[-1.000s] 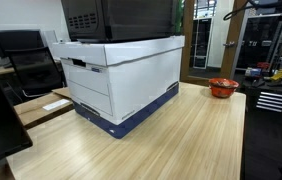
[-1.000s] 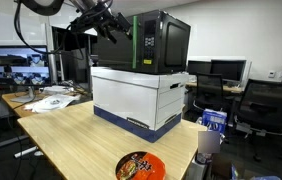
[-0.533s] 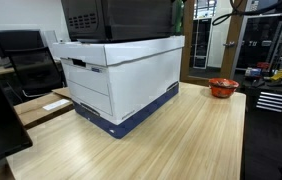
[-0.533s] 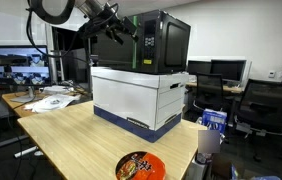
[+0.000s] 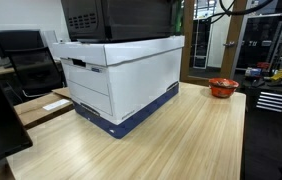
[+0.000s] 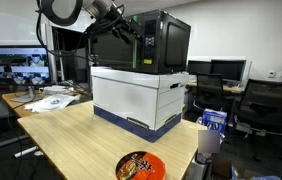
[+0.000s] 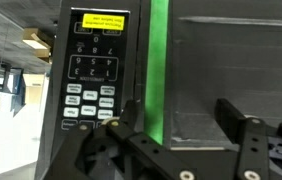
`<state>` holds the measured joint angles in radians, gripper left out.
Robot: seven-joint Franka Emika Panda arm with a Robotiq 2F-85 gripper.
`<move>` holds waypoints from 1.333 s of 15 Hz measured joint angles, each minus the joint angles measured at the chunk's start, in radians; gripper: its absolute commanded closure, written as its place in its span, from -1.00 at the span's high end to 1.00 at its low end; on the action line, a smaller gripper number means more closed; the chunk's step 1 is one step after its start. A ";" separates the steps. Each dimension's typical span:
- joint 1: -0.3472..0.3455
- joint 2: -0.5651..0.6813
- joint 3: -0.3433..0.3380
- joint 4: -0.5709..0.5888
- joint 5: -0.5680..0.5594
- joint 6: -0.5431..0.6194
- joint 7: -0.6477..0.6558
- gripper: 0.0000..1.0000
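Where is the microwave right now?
In both exterior views the black microwave sits on top of the white box on the wooden table, with the claw close to its door.

- The Panda arm [image 6: 63, 11] sweeps in from the upper left in an exterior view, with a rounded joint held high and the last link sloping down to the right.
- The wrist [image 6: 101, 12] sits just behind the dark gripper [image 6: 128, 32], which reaches forward roughly level.
- In the wrist view, the gripper [image 7: 179, 128] rises from the bottom edge, its two black fingers [image 7: 123, 124] well apart and its jaws parted wide.
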<state>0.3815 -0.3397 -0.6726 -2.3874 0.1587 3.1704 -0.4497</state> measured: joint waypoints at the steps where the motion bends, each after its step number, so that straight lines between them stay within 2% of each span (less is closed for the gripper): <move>1: 0.003 -0.002 -0.007 0.000 0.000 0.000 0.000 -0.10; 7: -0.005 -0.005 -0.013 -0.001 0.000 0.000 0.018 -0.89; 8: -0.007 -0.005 -0.012 -0.001 0.000 0.000 0.020 -0.82; 10: -0.008 -0.005 -0.010 -0.004 0.000 0.008 0.020 -0.82; 14: -0.031 0.011 0.020 -0.048 0.000 0.128 0.023 -0.82; 17: -0.135 0.044 0.129 -0.076 0.012 0.209 0.035 -0.82; 19: -0.250 0.066 0.235 -0.091 -0.020 0.245 0.101 -0.82; 20: -0.302 0.071 0.291 -0.097 0.003 0.257 0.104 -0.82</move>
<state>0.0799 -0.2683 -0.3818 -2.4843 0.1617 3.4279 -0.3459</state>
